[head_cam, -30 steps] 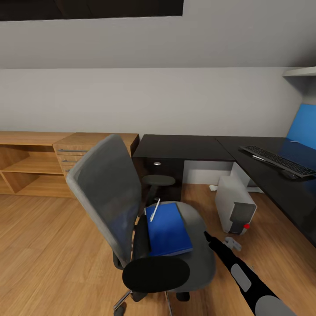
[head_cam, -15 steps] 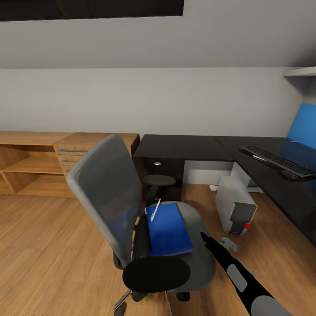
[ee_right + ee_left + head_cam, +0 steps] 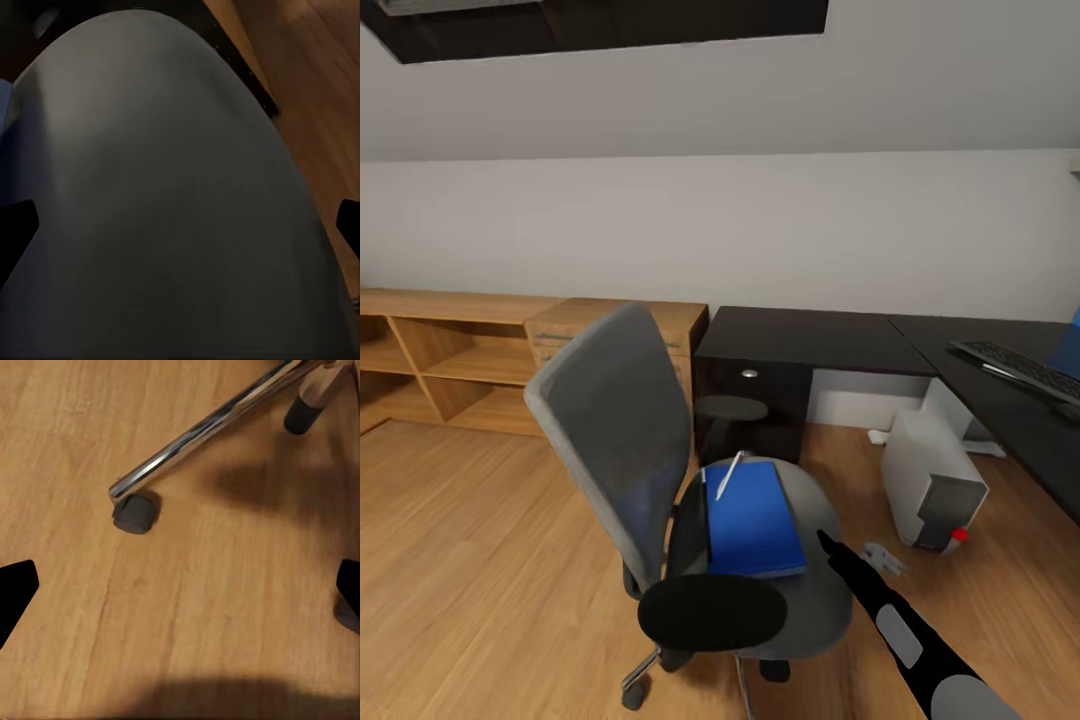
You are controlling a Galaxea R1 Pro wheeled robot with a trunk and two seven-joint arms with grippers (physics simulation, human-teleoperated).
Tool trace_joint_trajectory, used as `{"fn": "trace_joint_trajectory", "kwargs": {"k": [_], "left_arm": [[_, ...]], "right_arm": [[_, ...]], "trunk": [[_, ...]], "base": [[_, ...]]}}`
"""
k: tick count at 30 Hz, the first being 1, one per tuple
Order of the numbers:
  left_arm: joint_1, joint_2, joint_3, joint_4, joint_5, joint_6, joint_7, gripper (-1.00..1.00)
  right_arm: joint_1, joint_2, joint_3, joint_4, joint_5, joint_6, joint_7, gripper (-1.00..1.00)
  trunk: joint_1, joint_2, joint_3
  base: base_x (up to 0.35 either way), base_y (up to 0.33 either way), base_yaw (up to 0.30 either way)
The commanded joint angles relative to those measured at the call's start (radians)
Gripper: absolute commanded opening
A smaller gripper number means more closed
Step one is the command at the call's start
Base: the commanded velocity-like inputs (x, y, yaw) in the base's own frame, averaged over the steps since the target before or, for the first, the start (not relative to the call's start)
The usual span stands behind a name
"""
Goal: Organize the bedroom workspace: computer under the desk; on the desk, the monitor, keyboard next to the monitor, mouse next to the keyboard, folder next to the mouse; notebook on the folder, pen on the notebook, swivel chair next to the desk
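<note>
The blue folder [image 3: 752, 520] lies flat on the grey swivel chair [image 3: 660, 480] seat, a white pen [image 3: 729, 474] on it; keyboard [image 3: 1020, 368] on black tabletop [image 3: 810, 338], computer [image 3: 932, 478] on floor beside it

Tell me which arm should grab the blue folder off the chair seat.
Probably the right. Its pincer is over the swivel chair seat, beside the folder, and its wrist camera looks down onto the grey seat. The left pincer points at the floor by a chair castor.

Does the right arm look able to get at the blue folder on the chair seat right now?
Probably yes. The right gripper hovers over the seat of the swivel chair, just beside the folder, with nothing between them. The near armrest lies off to the side.
</note>
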Motion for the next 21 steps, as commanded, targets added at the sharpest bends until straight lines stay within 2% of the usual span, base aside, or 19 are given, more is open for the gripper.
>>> {"fn": "trace_joint_trajectory", "kwargs": {"k": [1, 21], "left_arm": [[-0.001, 0.001, -0.009, 0.002, 0.004, -0.003, 0.008, 1.00], [-0.001, 0.001, -0.009, 0.001, 0.004, -0.003, 0.008, 1.00]], "right_arm": [[-0.001, 0.000, 0.000, 0.002, -0.009, -0.005, 0.008, 1.00], [-0.001, 0.008, -0.001, 0.004, -0.009, -0.022, 0.008, 1.00]], "trunk": [[0.000, 0.000, -0.001], [0.000, 0.000, -0.001]], "base": [[0.000, 0.000, 0.243], [0.000, 0.000, 0.193]]}}
